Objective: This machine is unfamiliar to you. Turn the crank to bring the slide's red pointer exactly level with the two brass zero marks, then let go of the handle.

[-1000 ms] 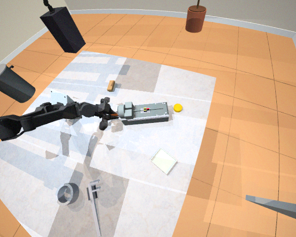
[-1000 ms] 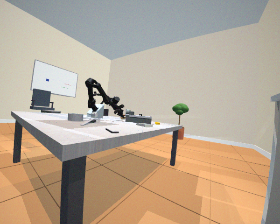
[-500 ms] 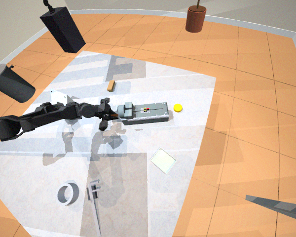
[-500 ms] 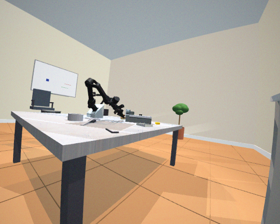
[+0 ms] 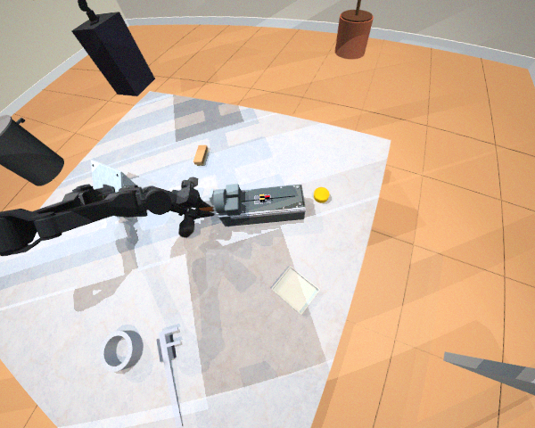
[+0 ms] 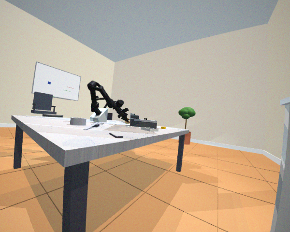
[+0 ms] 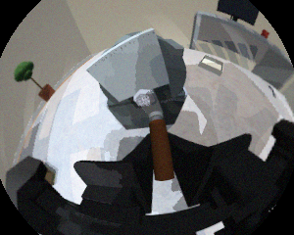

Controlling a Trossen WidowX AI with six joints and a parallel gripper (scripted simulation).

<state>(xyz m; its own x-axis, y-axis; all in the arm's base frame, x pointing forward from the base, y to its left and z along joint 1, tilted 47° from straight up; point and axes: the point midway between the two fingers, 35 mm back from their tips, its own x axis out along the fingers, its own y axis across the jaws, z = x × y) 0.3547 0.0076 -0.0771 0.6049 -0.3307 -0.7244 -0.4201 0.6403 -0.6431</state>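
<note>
Claw (image 5: 209,210) (image 6: 127,121) (image 7: 157,135) closed on brown handle (image 5: 206,209) (image 7: 161,149)

A robot arm (image 6: 106,97) at work on a big table (image 6: 75,142)

It bent down to a grey machine (image 6: 143,123), with a yellow disc (image 6: 163,127) near the machine's far end, a grey ring (image 6: 78,121) nearer the table's left side, and a whiteboard (image 6: 56,80) on the wall behind

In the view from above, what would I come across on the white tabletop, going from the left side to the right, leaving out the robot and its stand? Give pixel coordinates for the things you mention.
Grey ring (image 5: 137,350) (image 6: 78,121), measuring caliper (image 5: 168,364) (image 6: 91,126), grey machine (image 5: 276,199) (image 6: 143,123), yellow disc (image 5: 321,194) (image 6: 163,127).
</note>
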